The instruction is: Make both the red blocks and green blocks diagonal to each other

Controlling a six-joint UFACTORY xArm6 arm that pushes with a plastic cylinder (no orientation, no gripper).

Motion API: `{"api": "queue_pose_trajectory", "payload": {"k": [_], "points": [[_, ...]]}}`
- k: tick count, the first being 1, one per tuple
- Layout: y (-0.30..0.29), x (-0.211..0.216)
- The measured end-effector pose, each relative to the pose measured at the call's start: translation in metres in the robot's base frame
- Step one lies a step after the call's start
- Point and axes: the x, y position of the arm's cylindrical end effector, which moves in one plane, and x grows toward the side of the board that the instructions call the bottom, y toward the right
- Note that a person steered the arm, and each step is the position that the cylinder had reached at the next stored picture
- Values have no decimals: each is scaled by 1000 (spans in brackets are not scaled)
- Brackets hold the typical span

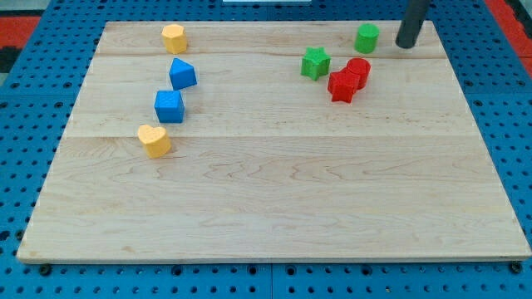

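Two red blocks touch each other at the view's upper right: a red star-shaped block (341, 85) and a red rounded block (358, 71) just up and right of it. A green star block (315, 63) sits to their left. A green round block (366, 37) sits above them near the board's top edge. My tip (406, 45) is at the top right, just right of the green round block and apart from it.
On the left of the wooden board (274, 208) stand a yellow hexagon block (174, 38), a blue triangular block (182, 74), a blue cube (169, 106) and a yellow heart block (154, 139). Blue pegboard surrounds the board.
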Motion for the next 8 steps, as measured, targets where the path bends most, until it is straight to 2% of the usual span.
{"api": "queue_pose_trajectory", "payload": {"k": [1,2,4,5,6,7,8], "points": [[-74,-19],[-112,-19],[-21,-26],[-46,-26],[-114,-25],[-145,-28],[-94,-41]]}}
